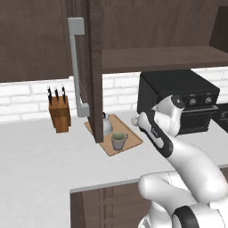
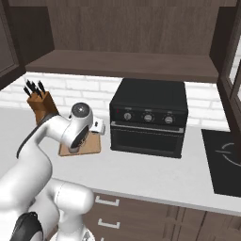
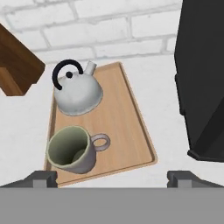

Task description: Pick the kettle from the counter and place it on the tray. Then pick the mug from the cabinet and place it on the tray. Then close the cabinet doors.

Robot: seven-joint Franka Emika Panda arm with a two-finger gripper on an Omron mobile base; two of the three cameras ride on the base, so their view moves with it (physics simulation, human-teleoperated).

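Kettle (image 3: 78,91) and mug (image 3: 72,149) both stand on the tray (image 3: 127,127), centre-left of the hand view; the gripper (image 3: 112,178) gapes wide, empty; swinging toward the open cabinet door (image 1: 94,71), upper centre, the arm could probably clip the mug.

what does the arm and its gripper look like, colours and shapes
The arm is glossy white with rounded, bulbous links and dark grey to black bands at the joints; a round grey cap sits on one joint in the right base view. No loose cables or readable markings show. The gripper has two small, blocky dark grey finger tips set wide apart.
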